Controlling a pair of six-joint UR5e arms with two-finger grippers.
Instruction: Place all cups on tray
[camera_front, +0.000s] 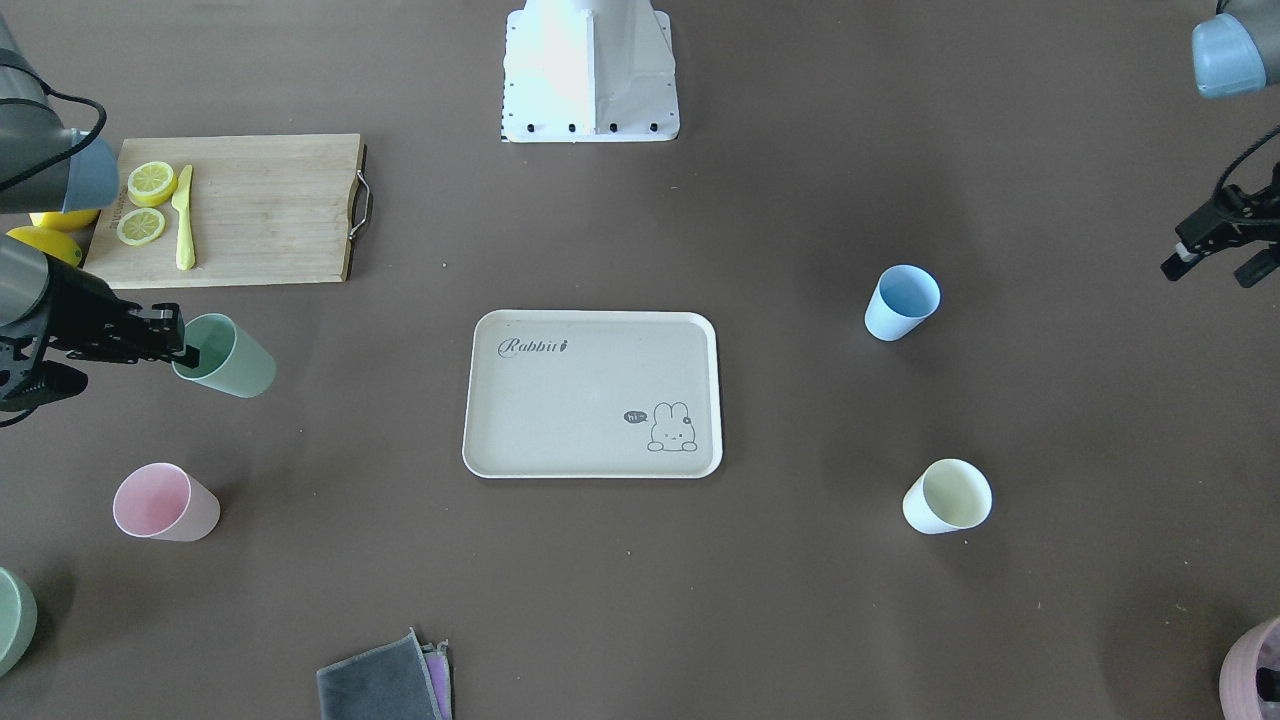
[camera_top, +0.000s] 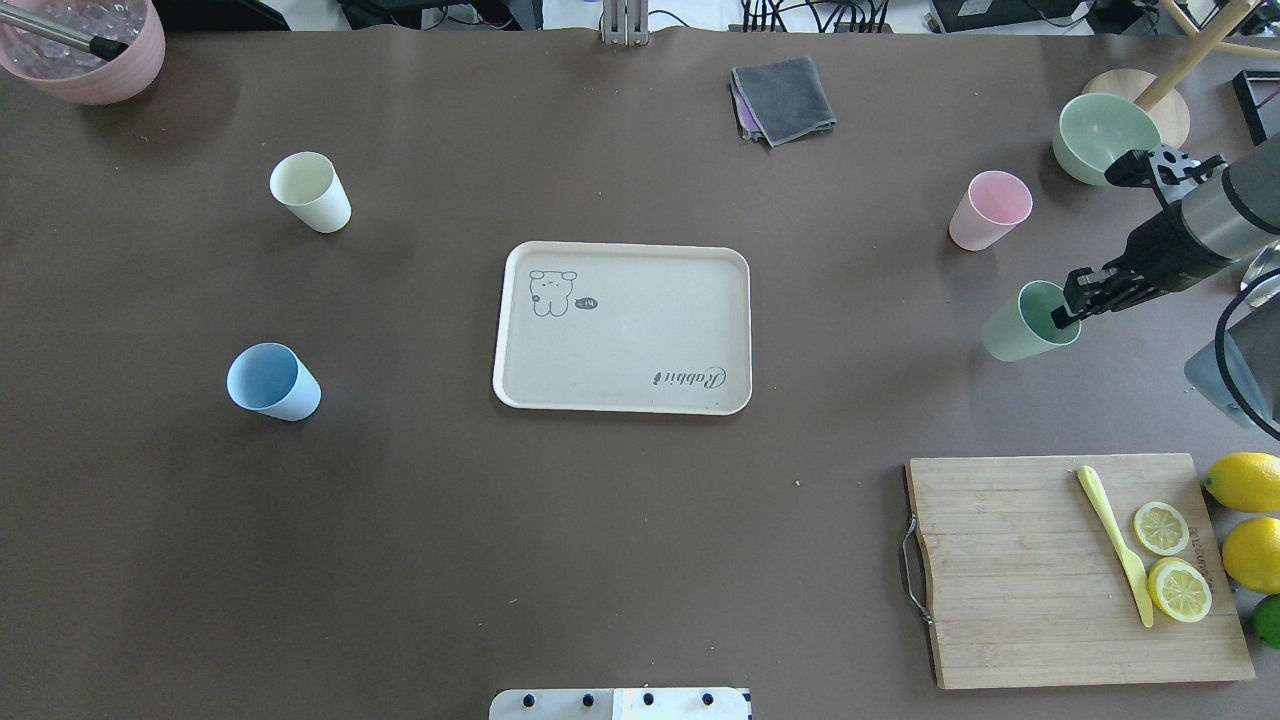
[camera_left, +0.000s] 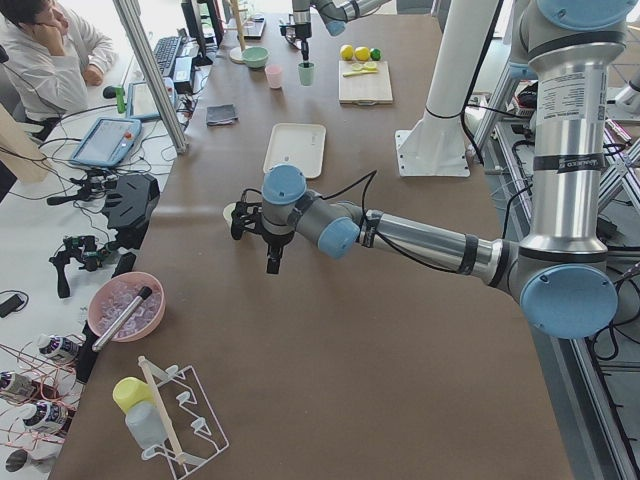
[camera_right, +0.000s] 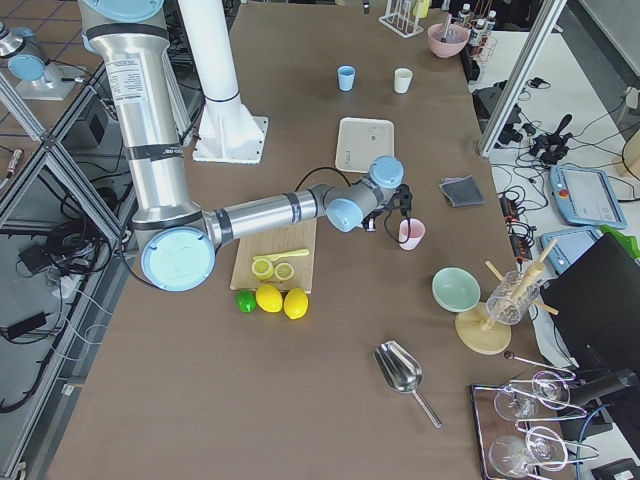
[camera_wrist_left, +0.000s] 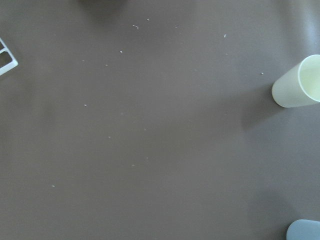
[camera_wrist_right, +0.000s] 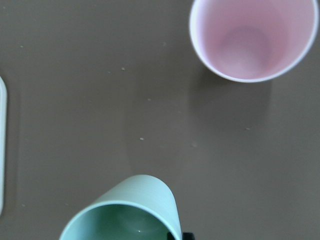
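Closest to the robot's base, on its right, lies a wooden cutting board (camera_top: 1010, 570) with lemon slices (camera_top: 1160, 528) and a yellow knife (camera_top: 1112, 540) on it. A little further out on the left, the light blue cup (camera_top: 272, 382) stands upright on the bare table, well apart from the tray (camera_top: 620, 330), which lies flat mid-table.

The left gripper (camera_front: 1215, 268) hangs above the table on that side. Its fingers are spread and it is clear of both left-hand cups.

Level with the tray on the right stands the sage green cup (camera_top: 1030, 322), also on the table. The right gripper (camera_top: 1068, 300) is at its rim with its fingers closed — one tip dips inside the mouth, and the two pinch the cup's wall between them.

Further out again, the cream-yellow cup (camera_top: 310, 192) stands on the left and the pink cup (camera_top: 988, 210) on the right, both upright on the table and apart from the tray.

Along the far edge are a green bowl (camera_top: 1105, 135), a folded grey cloth (camera_top: 785, 95) and — at the left corner — a mauve-pink vessel (camera_top: 85, 45).
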